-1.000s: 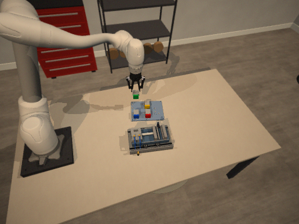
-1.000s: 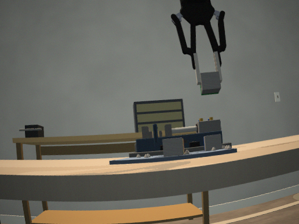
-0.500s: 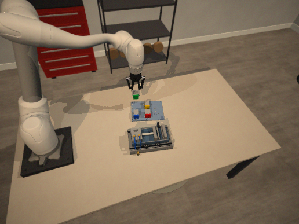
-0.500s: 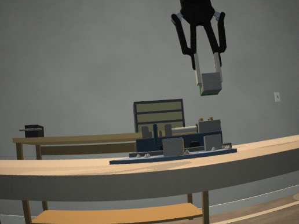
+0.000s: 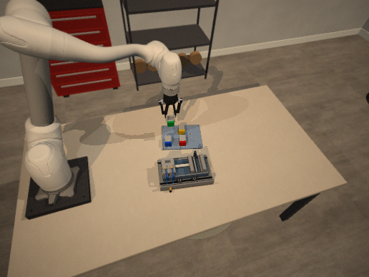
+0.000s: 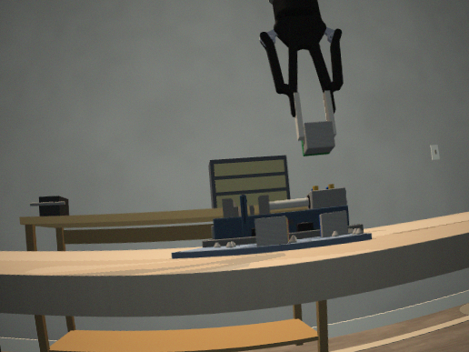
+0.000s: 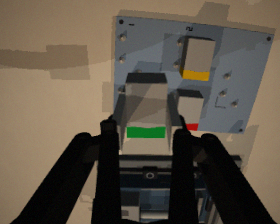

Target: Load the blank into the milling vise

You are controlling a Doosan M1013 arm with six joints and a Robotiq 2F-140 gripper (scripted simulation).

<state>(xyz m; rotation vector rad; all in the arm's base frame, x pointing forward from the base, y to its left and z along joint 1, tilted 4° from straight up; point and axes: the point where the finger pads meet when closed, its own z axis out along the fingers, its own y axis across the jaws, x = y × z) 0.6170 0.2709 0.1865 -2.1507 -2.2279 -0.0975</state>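
Arm base (image 5: 80, 199) sitting at table's left edge. Gripper (image 6: 315, 125) hanging high over infeed plate (image 5: 194, 142), fingers narrowed and clamping green-end blank (image 6: 319, 137) by its sides, well clear of plate. Blue, yellow, red blanks lying on plate. Vise (image 5: 186, 168) sitting just beside plate, nearer the top cam.
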